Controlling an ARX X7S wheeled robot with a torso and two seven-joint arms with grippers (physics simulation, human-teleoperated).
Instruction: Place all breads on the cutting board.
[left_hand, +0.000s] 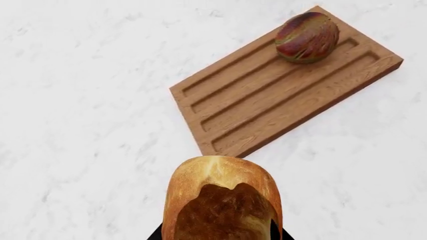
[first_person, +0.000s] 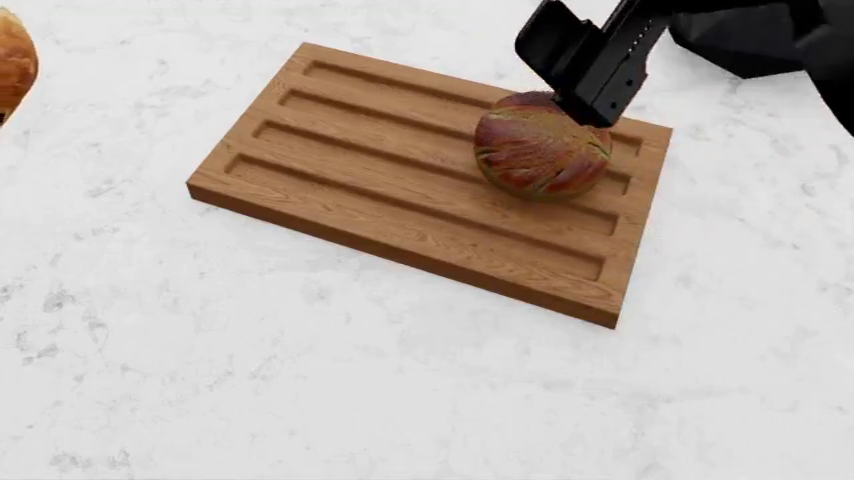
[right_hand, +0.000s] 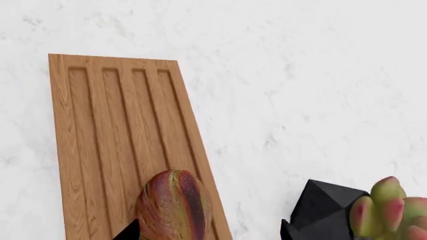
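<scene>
The cutting board (first_person: 400, 210) lies on the white marble counter. The round reddish-brown striped loaf (first_person: 541, 150) rests on the board's right end. My right gripper (first_person: 591, 95) hangs just above and behind the loaf, open and holding nothing. In the right wrist view its jaw tips stand wide apart (right_hand: 208, 232) with the loaf (right_hand: 175, 205) on the board (right_hand: 113, 130) below them. My left gripper (left_hand: 221, 236) is shut on the golden-brown roll (left_hand: 223, 195), held above the counter short of the board (left_hand: 267, 105). The roll shows at the head view's left edge (first_person: 11, 60).
A black faceted pot (right_hand: 330, 210) with a green-pink succulent (right_hand: 393, 205) stands on the counter beside the board's right end. The marble counter (first_person: 334, 380) stretches all round the board.
</scene>
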